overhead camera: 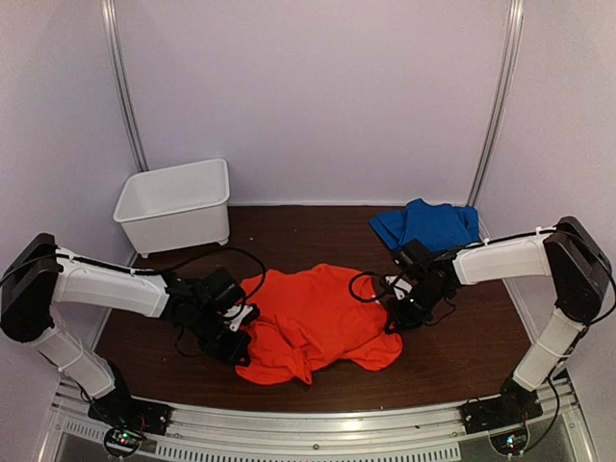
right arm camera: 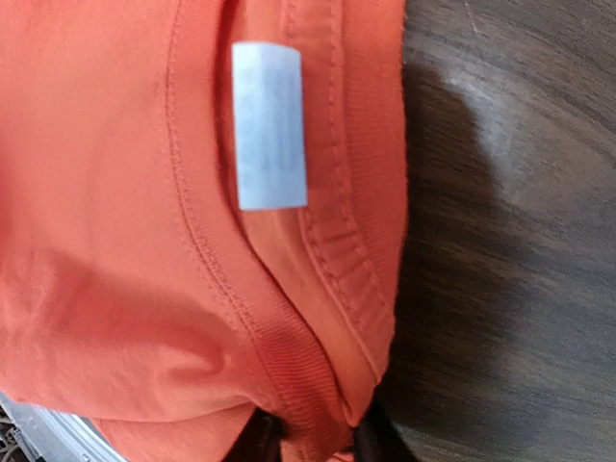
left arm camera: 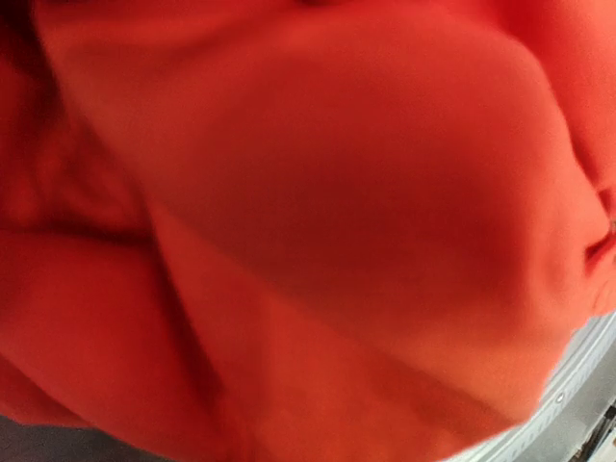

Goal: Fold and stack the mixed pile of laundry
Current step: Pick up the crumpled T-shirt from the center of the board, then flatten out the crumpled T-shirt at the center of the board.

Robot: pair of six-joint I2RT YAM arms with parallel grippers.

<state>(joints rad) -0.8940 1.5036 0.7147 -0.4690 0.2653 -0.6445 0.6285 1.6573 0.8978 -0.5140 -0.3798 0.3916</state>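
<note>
Orange-red T-shirt [left arm camera: 318, 212] fills nearly all I can see, very close and out of focus. A broad rounded bulge of cloth sits upper centre. A darker crease runs from it toward the lower left, with softer folds bunched along my left edge and a small pucker at the right edge. In the lower right corner a pale grey rail [left arm camera: 577, 404] shows past the cloth.

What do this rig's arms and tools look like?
The left arm and right arm have white links with black joints. The left tool and right tool are black, trailing looping black cables. Tiny red and green lights glow at the bases.
</note>
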